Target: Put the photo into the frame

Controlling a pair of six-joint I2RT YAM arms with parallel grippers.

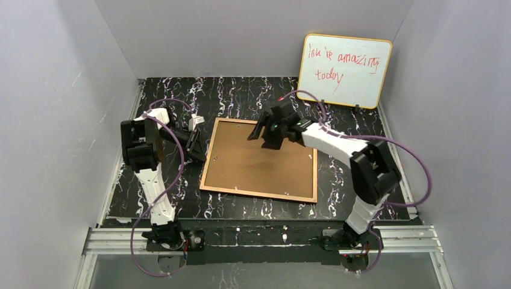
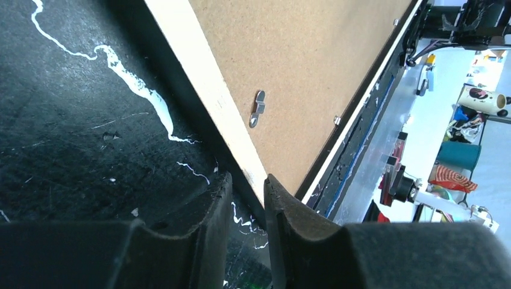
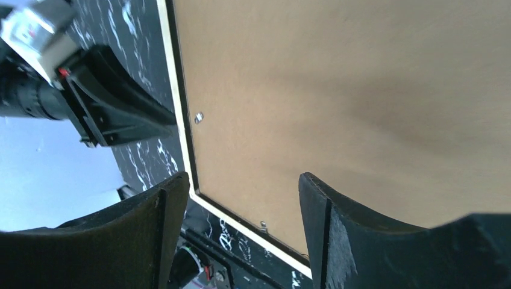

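Note:
The frame [image 1: 259,194] lies face down on the black marbled table, its tan rail [image 2: 205,84] around the brown backing panel [image 1: 259,159]. The photo is hidden. My left gripper [image 1: 199,144] is at the frame's left edge; in the left wrist view its fingers [image 2: 244,180] stand narrowly apart, both on the outer side of the rail, not gripping it. My right gripper [image 1: 263,137] hovers open over the backing panel [image 3: 337,90] near the frame's far edge, nothing between its fingers [image 3: 244,180]. The frame's rail [image 3: 181,120] runs below it.
An orange-edged whiteboard [image 1: 344,69] with red writing leans on the back wall at the right. A metal turn clip [image 2: 259,108] sits on the backing by the left rail. Grey walls close in three sides. The left gripper [image 3: 114,114] shows in the right wrist view.

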